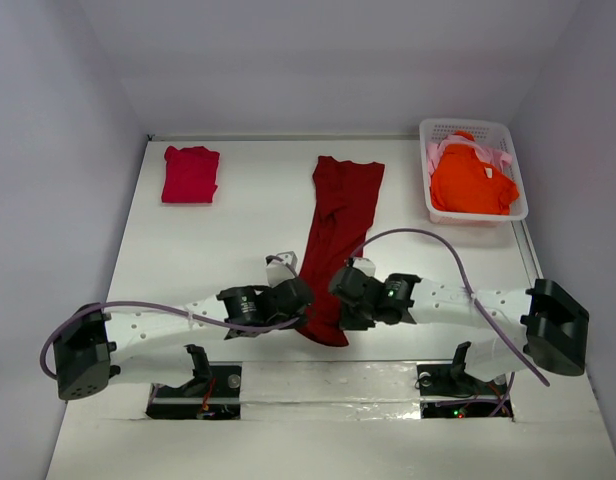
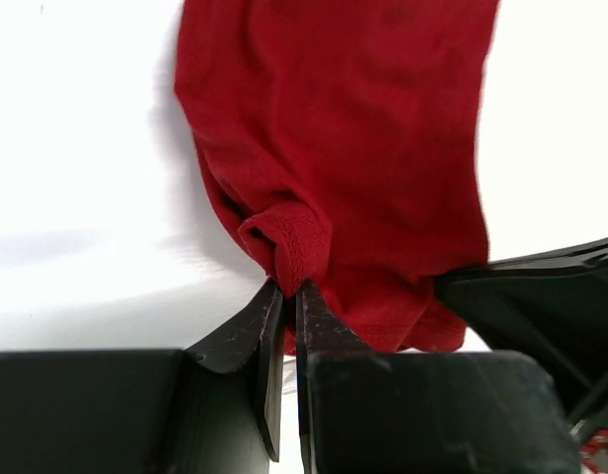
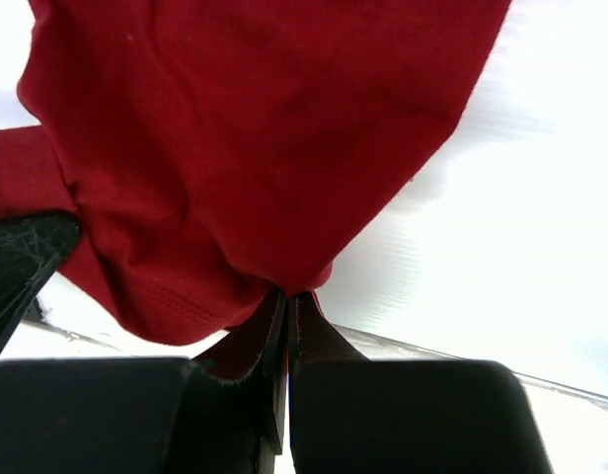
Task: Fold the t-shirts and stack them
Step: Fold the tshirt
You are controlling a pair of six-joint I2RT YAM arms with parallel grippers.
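Observation:
The large dark red t-shirt (image 1: 336,225) lies as a long narrow strip down the middle of the table. My left gripper (image 1: 300,297) is shut on its near left hem, seen bunched at the fingertips in the left wrist view (image 2: 289,284). My right gripper (image 1: 340,290) is shut on the near right edge of the dark red t-shirt (image 3: 255,128). A crimson-pink t-shirt (image 1: 190,173) lies folded at the far left. A bright orange t-shirt (image 1: 471,180) and a pale pink t-shirt (image 1: 488,153) lie in the basket.
The white lattice basket (image 1: 518,175) stands at the far right. Grey walls close the table at the back and both sides. Purple cables loop over both arms. The table's near edge runs just on the near side of the grippers.

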